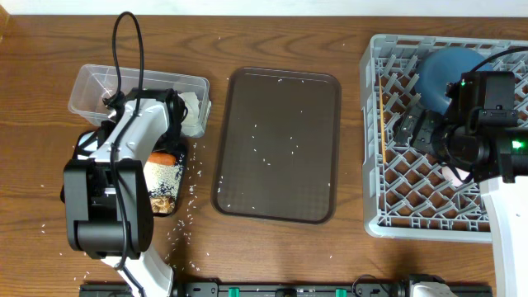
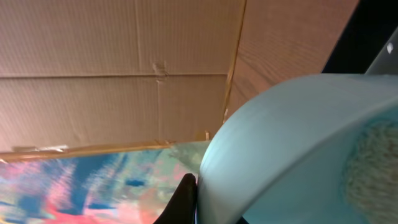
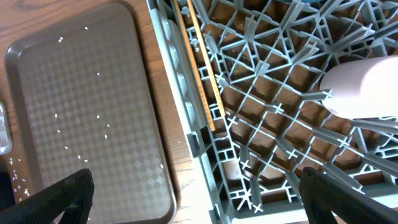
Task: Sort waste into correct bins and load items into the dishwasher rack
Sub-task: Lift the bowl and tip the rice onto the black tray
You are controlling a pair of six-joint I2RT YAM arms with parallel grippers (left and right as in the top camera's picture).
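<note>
My left gripper (image 1: pixel 176 111) is shut on the rim of the light blue bowl (image 1: pixel 196 114), which it holds tilted at the near end of the clear tub (image 1: pixel 99 82). In the left wrist view the bowl (image 2: pixel 292 143) fills the right side, with rice stuck inside it, and one dark finger (image 2: pixel 185 198) presses on its wall. The black tray (image 1: pixel 175 206) below holds the orange carrot (image 1: pixel 162 156), rice and brown food. My right gripper (image 3: pixel 199 199) is open over the grey rack (image 1: pixel 396 216). The rack holds the blue dish (image 1: pixel 444 73), chopsticks (image 3: pixel 199 68) and pink cup (image 3: pixel 364 87).
The dark brown serving tray (image 1: pixel 276 144) lies between the bins and the rack, with rice grains on it. More rice (image 1: pixel 188 216) is scattered on the wooden table around the black tray. A blurred colourful patch (image 2: pixel 87 186) shows under the bowl.
</note>
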